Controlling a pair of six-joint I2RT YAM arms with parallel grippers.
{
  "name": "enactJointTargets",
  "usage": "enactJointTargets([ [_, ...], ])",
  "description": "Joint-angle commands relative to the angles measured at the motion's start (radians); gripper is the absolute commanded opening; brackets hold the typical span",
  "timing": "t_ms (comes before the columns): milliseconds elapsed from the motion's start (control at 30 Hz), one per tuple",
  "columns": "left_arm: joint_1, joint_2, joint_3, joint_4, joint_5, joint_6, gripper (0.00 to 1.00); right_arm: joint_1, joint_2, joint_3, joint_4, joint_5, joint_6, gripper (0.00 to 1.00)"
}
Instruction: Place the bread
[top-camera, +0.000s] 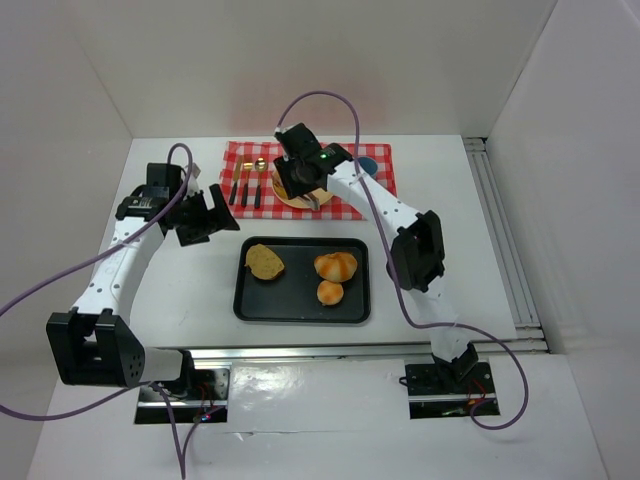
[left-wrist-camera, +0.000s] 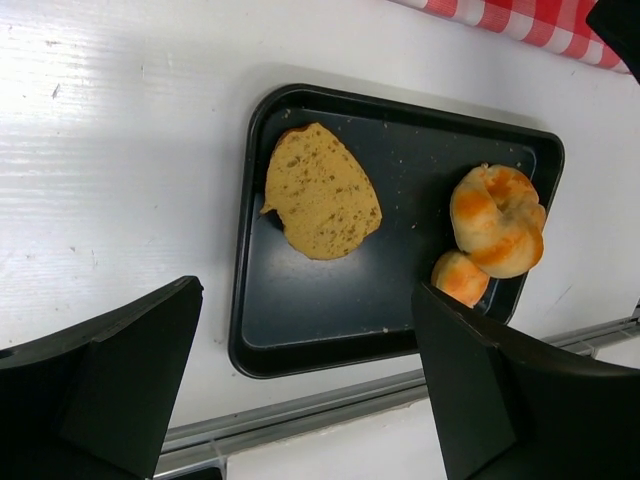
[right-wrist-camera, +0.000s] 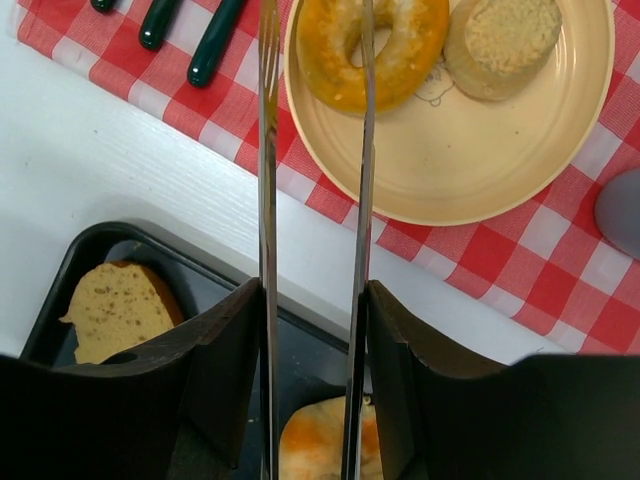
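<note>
Bread ring (right-wrist-camera: 410, 45) on the yellow plate (right-wrist-camera: 470, 170), metal tongs (right-wrist-camera: 268, 200) reaching over it.

The right pincer (right-wrist-camera: 313, 330) is clamped on the tongs. Their two blades straddle the ring's left side, though I cannot tell if they touch it. A small round bun (right-wrist-camera: 502, 42) sits just beside the ring on the same plate, which rests on the red checked cloth (right-wrist-camera: 520, 270). On the desk (left-wrist-camera: 120, 150), the black tray (left-wrist-camera: 330, 330) holds a bread slice (left-wrist-camera: 320, 192), a large roll (left-wrist-camera: 497, 220) and a small roll (left-wrist-camera: 460, 277). The left pincer (left-wrist-camera: 305, 295) hangs wide apart and holds nothing.
</note>
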Motion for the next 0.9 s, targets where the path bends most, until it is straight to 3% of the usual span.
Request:
enactJointTargets([
  [0, 0.006, -0.017, 0.043, 0.049, 0.033, 0.018, 0.99, 0.012, -0.103, -0.02, 0.063, 0.019, 0.008, 0.51],
  [200, -0.004, 0.028, 0.048, 0.192, 0.115, 0.03, 0.99, 0.012, -0.266, -0.114, 0.084, 0.074, 0.04, 0.51],
  [267, -0.004, 0.091, 0.124, 0.204, 0.161, 0.03, 0.99, 0.003, -0.323, -0.158, 0.084, 0.096, 0.059, 0.51],
  [367, -0.004, 0.163, 0.221, 0.204, 0.206, -0.007, 0.99, -0.032, -0.458, -0.293, 0.084, 0.159, 0.088, 0.52],
  [500, -0.014, 0.175, 0.276, 0.286, 0.215, -0.045, 0.99, -0.139, -0.689, -0.616, 0.133, 0.223, 0.158, 0.52],
  [600, -0.034, 0.132, 0.187, 0.41, 0.078, -0.044, 0.99, -0.262, -0.789, -0.787, 0.196, 0.223, 0.201, 0.52],
  [700, -0.044, 0.069, 0.091, 0.497, 0.03, -0.007, 0.99, -0.369, -0.892, -0.985, 0.296, 0.21, 0.22, 0.52],
  [867, -0.044, -0.064, -0.042, 0.539, -0.027, -0.088, 0.99, -0.512, -0.88, -1.094, 0.49, 0.199, 0.232, 0.52],
])
